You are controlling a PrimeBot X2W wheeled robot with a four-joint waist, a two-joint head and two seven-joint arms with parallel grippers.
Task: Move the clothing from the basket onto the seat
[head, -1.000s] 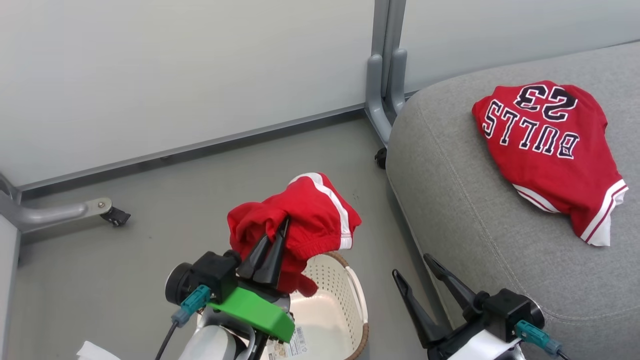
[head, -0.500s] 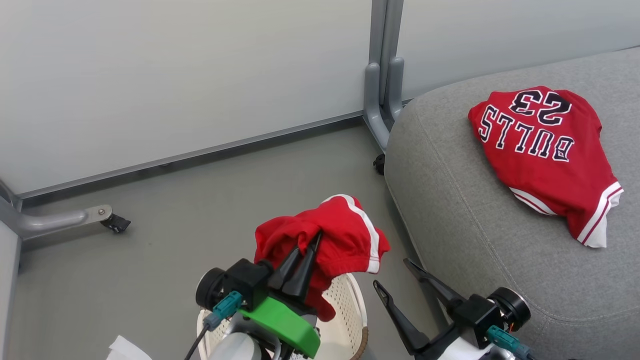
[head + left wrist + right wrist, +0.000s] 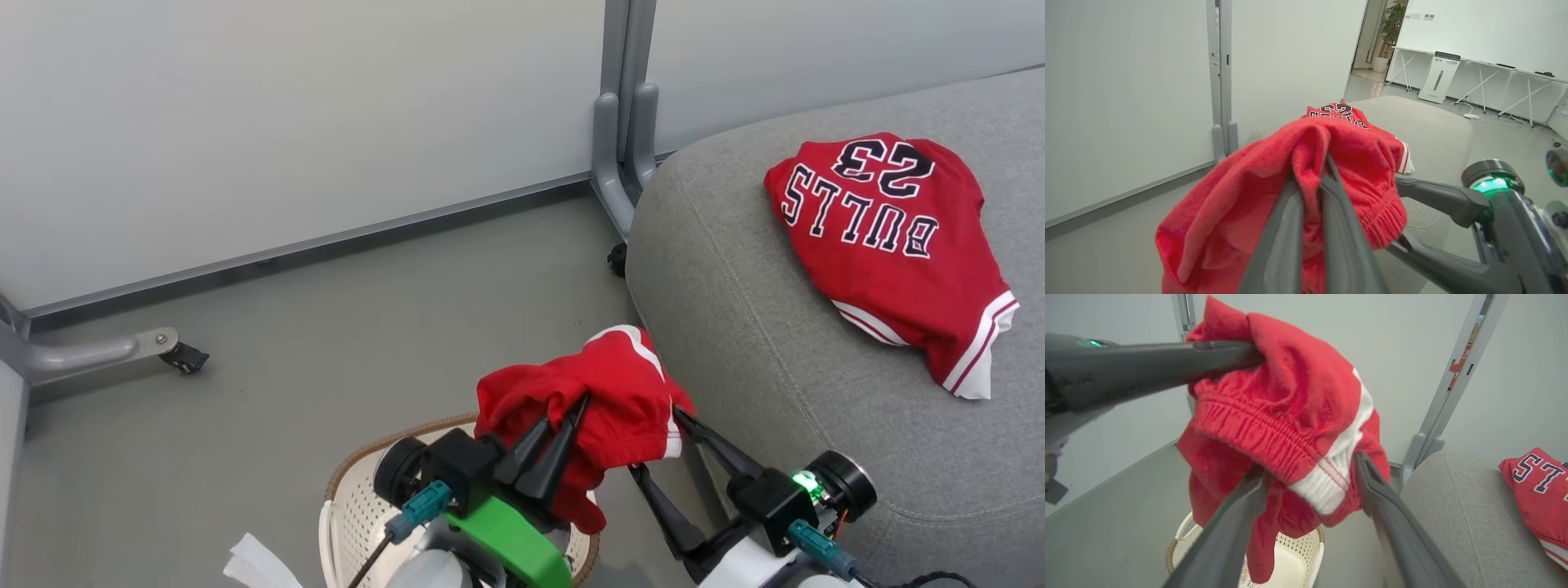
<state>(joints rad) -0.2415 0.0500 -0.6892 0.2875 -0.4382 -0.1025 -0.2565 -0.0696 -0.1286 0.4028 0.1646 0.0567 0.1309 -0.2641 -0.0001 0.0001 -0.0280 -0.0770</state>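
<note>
Red shorts (image 3: pixel 612 392), clamped between the closed fingers of the left pincer (image 3: pixel 581 400), have swung within the past second from above the basket (image 3: pixel 367 445) to the edge of the seat (image 3: pixel 775 367), leaving the basket below and behind that pincer. The BULLS 23 jersey (image 3: pixel 890 245) already lies on the cushion, well beyond the pincer's tips, so this looks like the last garment, nearly delivered. The right pincer (image 3: pixel 655 441) gapes wide, its fingers flanking the shorts' white-striped waistband; contact cannot be confirmed.

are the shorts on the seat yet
No, the shorts hang in the air from the shut left hand, short of the seat, where the jersey lies.
</note>
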